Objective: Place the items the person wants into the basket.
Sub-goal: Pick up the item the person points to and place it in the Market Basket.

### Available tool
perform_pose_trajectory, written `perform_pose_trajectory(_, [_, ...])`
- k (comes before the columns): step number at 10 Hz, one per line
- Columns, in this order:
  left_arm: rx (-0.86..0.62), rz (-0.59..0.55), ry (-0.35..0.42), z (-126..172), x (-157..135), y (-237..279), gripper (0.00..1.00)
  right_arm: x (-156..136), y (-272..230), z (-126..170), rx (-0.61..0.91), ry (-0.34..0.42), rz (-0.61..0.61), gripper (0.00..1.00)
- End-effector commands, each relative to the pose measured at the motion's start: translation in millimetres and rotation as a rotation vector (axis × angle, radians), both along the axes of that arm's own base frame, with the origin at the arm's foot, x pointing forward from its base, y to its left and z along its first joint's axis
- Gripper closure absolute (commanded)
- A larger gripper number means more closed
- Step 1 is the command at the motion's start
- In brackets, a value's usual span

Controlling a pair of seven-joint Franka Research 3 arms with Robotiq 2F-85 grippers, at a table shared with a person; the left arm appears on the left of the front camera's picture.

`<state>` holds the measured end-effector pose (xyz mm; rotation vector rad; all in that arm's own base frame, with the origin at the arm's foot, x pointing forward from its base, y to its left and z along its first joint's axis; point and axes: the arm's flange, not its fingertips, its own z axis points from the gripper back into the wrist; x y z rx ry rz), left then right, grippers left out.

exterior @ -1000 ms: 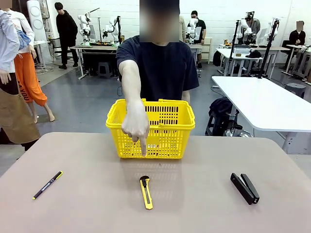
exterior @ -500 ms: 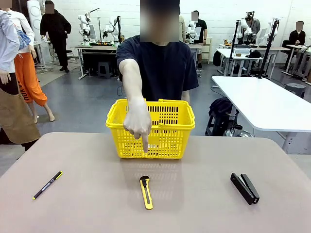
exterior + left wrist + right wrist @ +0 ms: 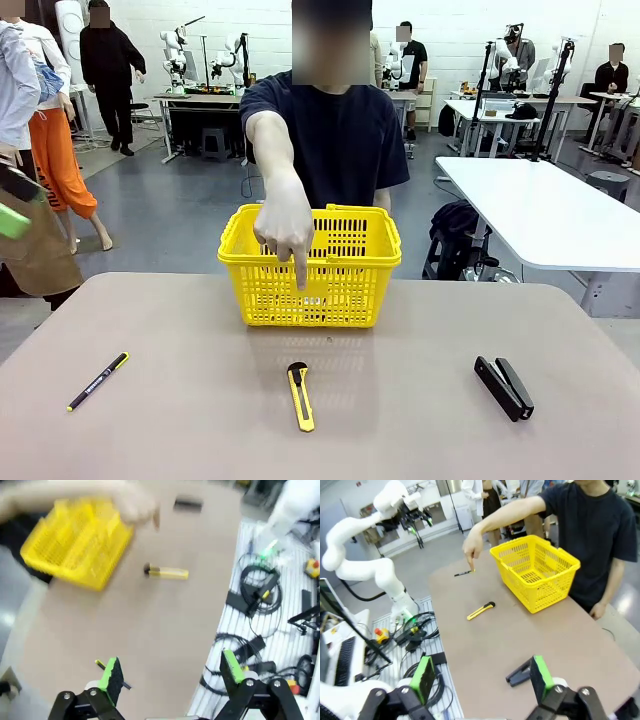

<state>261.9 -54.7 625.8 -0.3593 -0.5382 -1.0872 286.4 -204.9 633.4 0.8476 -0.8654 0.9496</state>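
A yellow utility knife [image 3: 300, 396] with a black slider lies on the table in front of the yellow basket [image 3: 345, 270]. The person's hand [image 3: 283, 232] hangs above it, index finger pointing down. In the left wrist view the knife [image 3: 167, 572] lies far ahead of my open left gripper [image 3: 172, 672], beside the basket [image 3: 75, 542]. My left gripper [image 3: 12, 205] shows at the front view's left edge, high off the table. My right gripper [image 3: 481, 677] stands open and holds nothing, high above the near table edge, with the knife [image 3: 481, 611] and basket [image 3: 535, 570] beyond.
A black pen with a yellow tip [image 3: 97, 381] lies at the table's left, a black stapler [image 3: 503, 387] at its right. The stapler [image 3: 520, 672] sits just beyond my right fingers. Cables and gear lie on the white slatted platform by the table [image 3: 260, 595].
The person's pointing hand has risen a little in front of the basket. My left gripper has come into the front view at the left edge. Nothing on the table moved.
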Motion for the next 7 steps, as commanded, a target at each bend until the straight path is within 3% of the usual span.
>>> perform_pose_trajectory(1, [0.254, 0.127, 0.257, -22, 1, -74, 0.00, 1, -1, 1, 0.020, -0.024, 0.014, 0.00])
perform_pose_trajectory(2, [0.347, 0.183, 0.322, -38, -3, -110, 0.00, 1, -1, 1, 0.020, -0.024, 0.014, 0.00])
perform_pose_trajectory(3, [0.367, 0.241, 0.329, -60, -3, -144, 0.00, 1, -1, 1, 0.020, -0.024, 0.014, 0.00])
perform_pose_trajectory(4, [0.358, 0.319, 0.294, -80, -1, -167, 0.00, 1, -1, 1, 0.020, -0.024, 0.014, 0.00])
perform_pose_trajectory(5, [0.365, 0.439, 0.181, -101, 7, -183, 0.00, 1, -1, 1, 0.020, -0.024, 0.014, 0.00])
perform_pose_trajectory(7, [0.302, 0.630, 0.119, -131, 36, -201, 0.00, 1, -1, 1, 0.020, -0.024, 0.014, 0.00])
